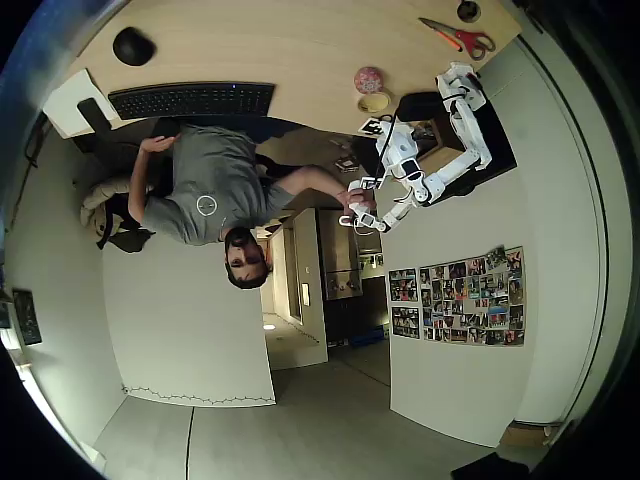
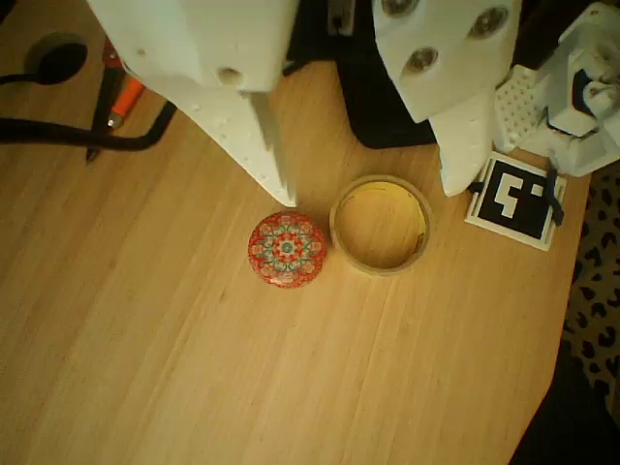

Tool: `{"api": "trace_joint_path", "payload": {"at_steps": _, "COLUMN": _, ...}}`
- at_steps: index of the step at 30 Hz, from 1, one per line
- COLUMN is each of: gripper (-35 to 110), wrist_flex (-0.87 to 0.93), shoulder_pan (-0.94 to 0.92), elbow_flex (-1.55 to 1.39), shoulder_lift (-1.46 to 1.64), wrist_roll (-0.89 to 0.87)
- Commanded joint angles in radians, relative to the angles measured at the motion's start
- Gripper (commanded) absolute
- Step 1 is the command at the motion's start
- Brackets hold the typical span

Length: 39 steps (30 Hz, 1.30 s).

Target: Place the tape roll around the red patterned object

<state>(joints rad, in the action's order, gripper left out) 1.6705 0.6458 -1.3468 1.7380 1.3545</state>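
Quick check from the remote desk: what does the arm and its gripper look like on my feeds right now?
The arm is white plastic in jointed segments, with dark patches at the joints, seen in the overhead view. In the wrist view the gripper has two white, wedge-shaped fingers tapering to tips; the right-hand one carries round screw recesses near its base.

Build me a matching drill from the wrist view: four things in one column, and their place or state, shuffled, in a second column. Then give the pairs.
Things:
1. tape roll
2. red patterned object
3. claw
4. black-and-white marker tag

Place or state:
A. open, one finger on each side above the ring
B. lying flat on the wooden table, empty centre showing wood
C. at the table's right edge, right of the ring
D. just left of the ring, outside it

Pairs: 1-B, 2-D, 3-A, 4-C
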Motion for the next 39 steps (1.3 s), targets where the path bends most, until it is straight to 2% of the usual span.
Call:
{"api": "trace_joint_path", "payload": {"at_steps": 1, "gripper": 40, "wrist_flex": -0.609, "shoulder_pan": 0.206, "elbow_flex": -0.821, "shoulder_lift": 0.558, "wrist_roll": 0.169}}
{"api": "trace_joint_path", "payload": {"at_steps": 16, "gripper": 40, "wrist_flex": -0.597, "shoulder_pan": 0.216, "elbow_flex": -0.802, "shoulder_lift": 0.52, "wrist_roll": 0.166}}
{"api": "trace_joint_path", "payload": {"at_steps": 22, "gripper": 39, "wrist_flex": -0.577, "shoulder_pan": 0.282, "elbow_flex": -0.845, "shoulder_lift": 0.534, "wrist_roll": 0.187}}
{"api": "trace_joint_path", "payload": {"at_steps": 30, "gripper": 37, "wrist_flex": -0.746, "shoulder_pan": 0.382, "elbow_flex": -0.954, "shoulder_lift": 0.545, "wrist_roll": 0.167}}
{"api": "trace_joint_path", "payload": {"at_steps": 39, "gripper": 36, "wrist_flex": -0.983, "shoulder_pan": 0.439, "elbow_flex": -1.012, "shoulder_lift": 0.38, "wrist_roll": 0.009}}
